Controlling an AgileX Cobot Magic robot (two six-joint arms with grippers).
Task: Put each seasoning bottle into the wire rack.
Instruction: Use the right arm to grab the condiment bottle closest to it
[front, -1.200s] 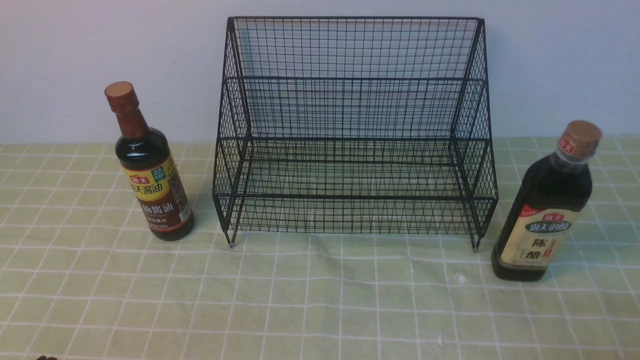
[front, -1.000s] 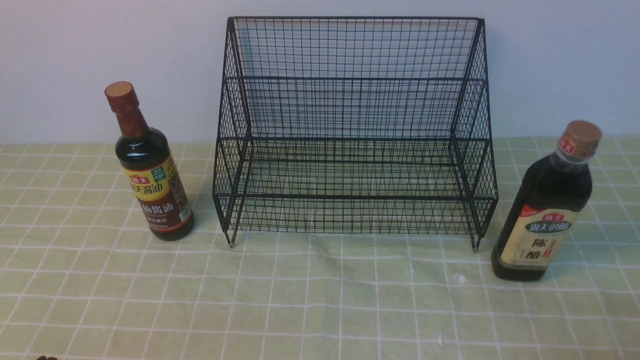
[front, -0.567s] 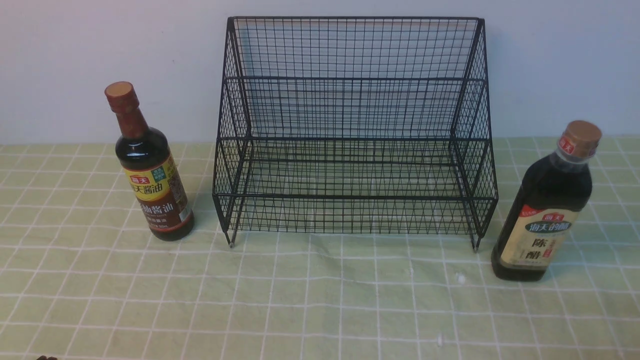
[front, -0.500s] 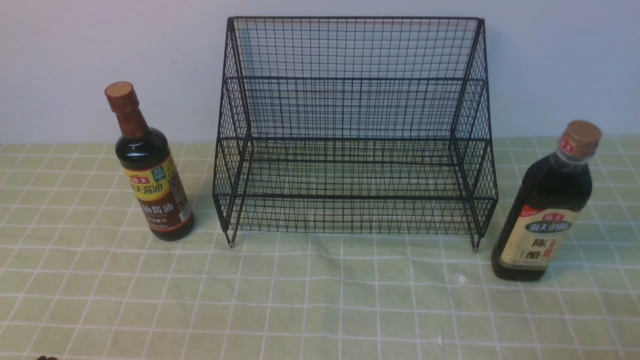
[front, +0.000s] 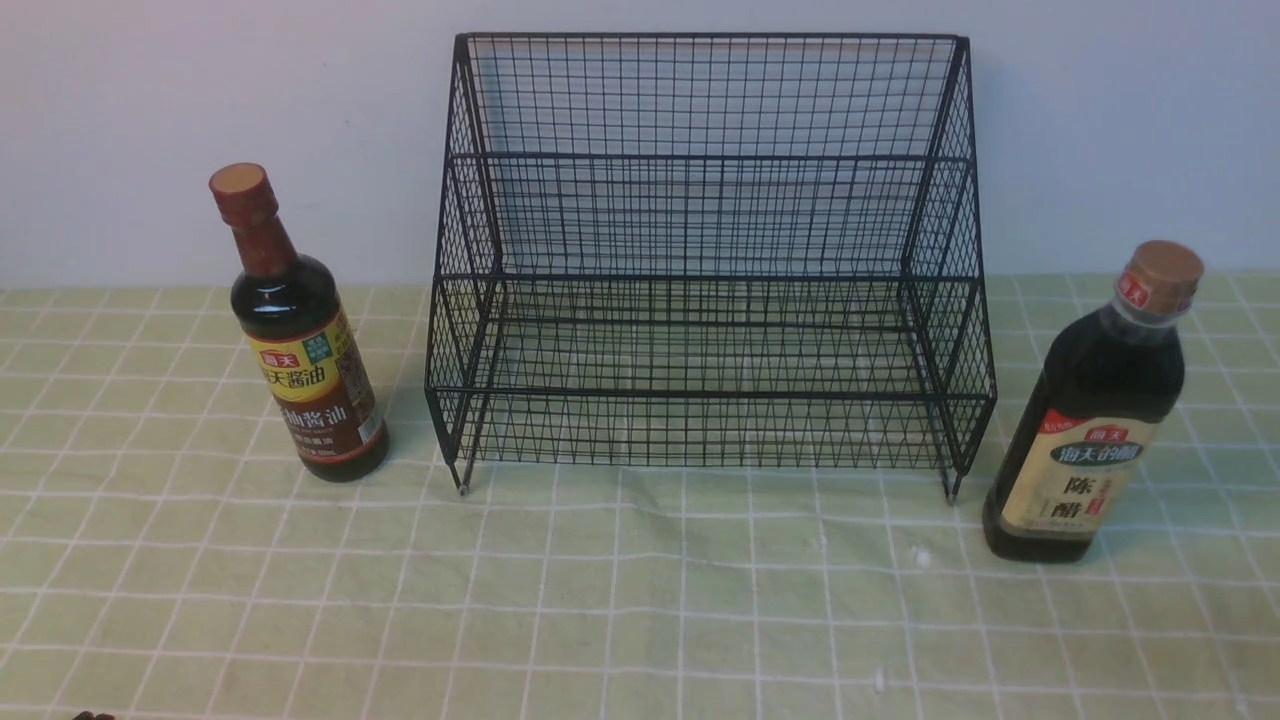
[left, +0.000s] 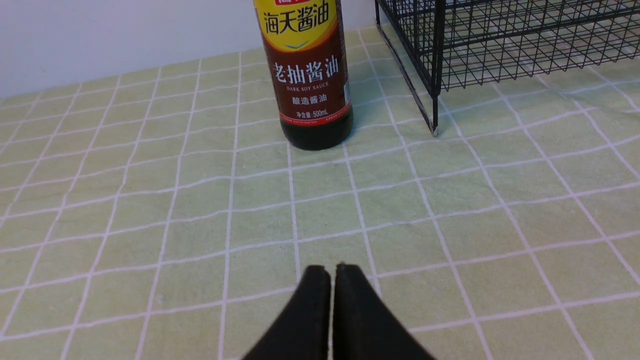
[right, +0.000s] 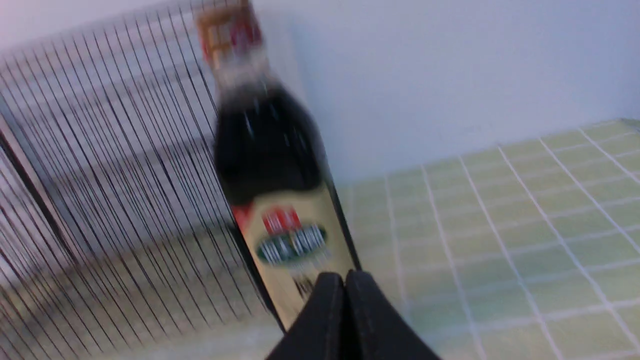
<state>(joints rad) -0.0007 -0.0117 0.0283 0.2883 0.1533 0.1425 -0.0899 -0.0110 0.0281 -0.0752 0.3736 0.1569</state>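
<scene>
The black wire rack (front: 705, 270) stands empty at the back middle of the table. The red-brown-capped bottle (front: 300, 340) stands upright left of the rack; it also shows in the left wrist view (left: 310, 75). The tan-capped bottle (front: 1095, 420) stands upright right of the rack; it is blurred in the right wrist view (right: 280, 200). My left gripper (left: 332, 270) is shut and empty, well short of its bottle. My right gripper (right: 345, 277) is shut and empty, in front of the tan-capped bottle. Neither gripper shows in the front view.
A green checked cloth (front: 640, 600) covers the table. A pale wall (front: 200, 100) stands right behind the rack. The rack's corner leg (left: 434, 115) stands beside the left bottle.
Nothing has moved in the front view. The right wrist view is blurred by motion.
</scene>
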